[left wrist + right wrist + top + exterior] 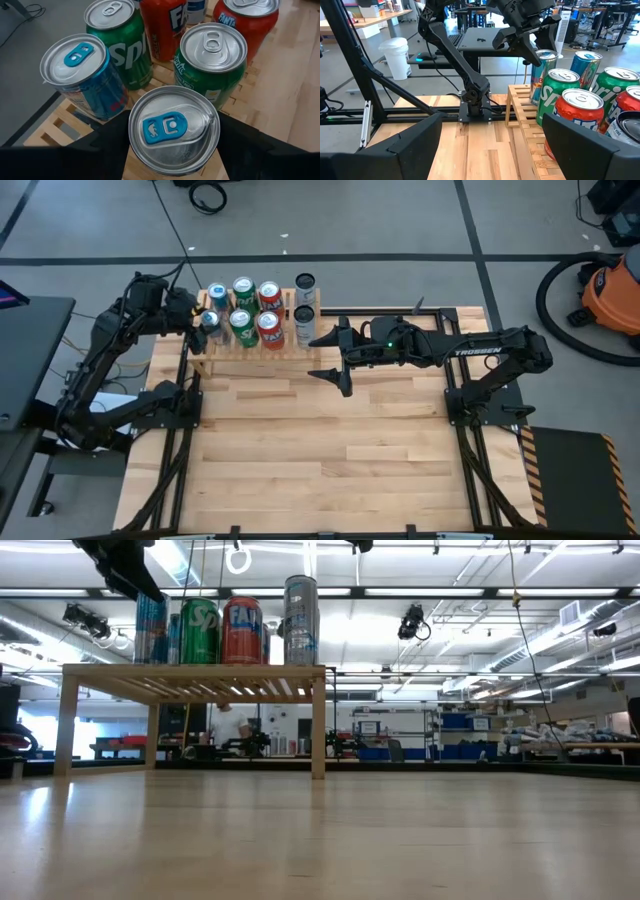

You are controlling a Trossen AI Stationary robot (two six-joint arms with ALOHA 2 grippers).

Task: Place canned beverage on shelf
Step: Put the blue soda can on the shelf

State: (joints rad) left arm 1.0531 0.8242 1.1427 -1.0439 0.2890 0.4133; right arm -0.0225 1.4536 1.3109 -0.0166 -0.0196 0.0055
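The light-wood slatted shelf (pixel 262 352) stands at the table's far left and carries several upright cans: green (pixel 212 55), red (pixel 167 25), blue (pixel 82 75) and silver (pixel 305 320). At its left end, in the near row, is a slim silver-topped can with a blue tab (pixel 173 130). My left gripper (pixel 200 318) is shut on this can. My right gripper (pixel 333 358) hovers open over the table just right of the shelf, holding nothing. My left gripper pinches the blue-tab can between its two fingers (pixel 107 137), on opposite sides of the can's upper wall (pixel 145 162) just under the rim. The fingers come slanting down from the table's left. The can stands upright; whether its base rests on the slats, I cannot tell.
The neighbouring blue can and green can stand close beside the held one. Bare wooden table (pixel 320 450) stretches from the shelf to the near edge. Black arm frames (pixel 470 415) flank the table on both sides.
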